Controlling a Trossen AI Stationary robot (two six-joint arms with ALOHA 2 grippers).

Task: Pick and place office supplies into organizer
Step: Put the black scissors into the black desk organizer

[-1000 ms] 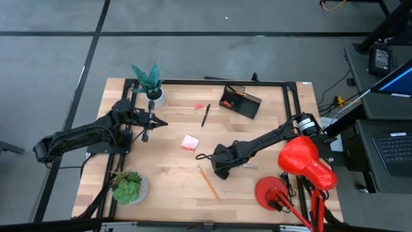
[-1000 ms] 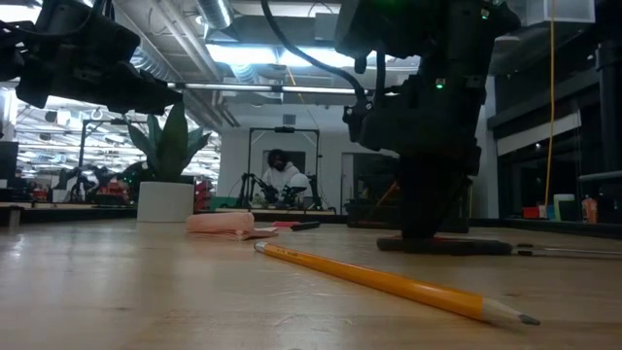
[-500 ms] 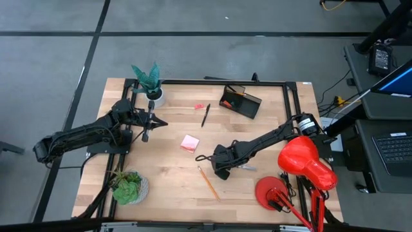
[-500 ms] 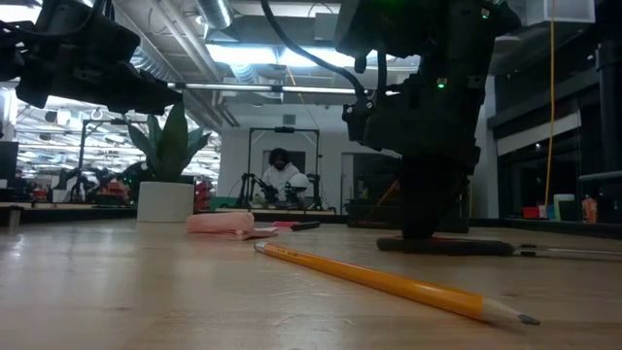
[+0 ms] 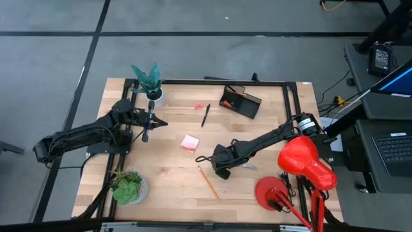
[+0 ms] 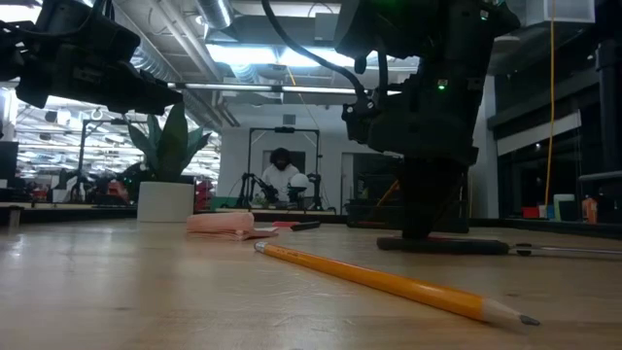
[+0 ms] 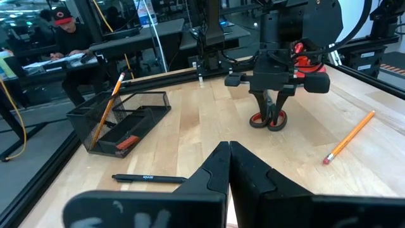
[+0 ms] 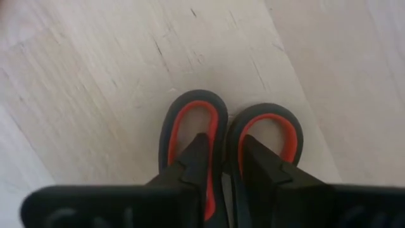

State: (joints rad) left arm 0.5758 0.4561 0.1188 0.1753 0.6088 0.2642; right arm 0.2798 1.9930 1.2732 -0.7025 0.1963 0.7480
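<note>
Right wrist view puts my right gripper (image 8: 221,166) straight down over the scissors (image 8: 231,136): my two fingers (image 8: 193,161) stand inside the two red-lined handle loops, narrowed toward each other with the handles' inner bars between them, the tips touching or nearly touching the plastic. I cannot tell whether they are pressing it. The scissors lie flat on the worktop (image 5: 167,180), on the right half, nearer the front edge than the back, with bare wood around the loops.

In the high view my right gripper (image 5: 221,169) sits over those handles, and the blade (image 5: 248,167) points toward the right edge. Just beside me toward the front edge lies an orange pencil (image 5: 208,183), slanted, apart from the scissors. The pink sticky-note pad (image 5: 189,142) lies near the middle. A black pen (image 5: 205,115) and a small red eraser (image 5: 199,106) lie toward the back edge. The organizer (image 5: 240,101) stands near the back edge, right of centre, with a pencil (image 7: 109,109) leaning in it. A broad strip of bare worktop runs between the scissors and the organizer.

The red desk lamp (image 5: 302,167) crowds the front right corner, its base (image 5: 271,191) close to my right forearm. Potted plants stand at the back left (image 5: 149,84) and front left (image 5: 128,187) corners.

My left gripper (image 7: 228,166) hangs above the left half of the worktop, fingers pressed together, pinching nothing.
</note>
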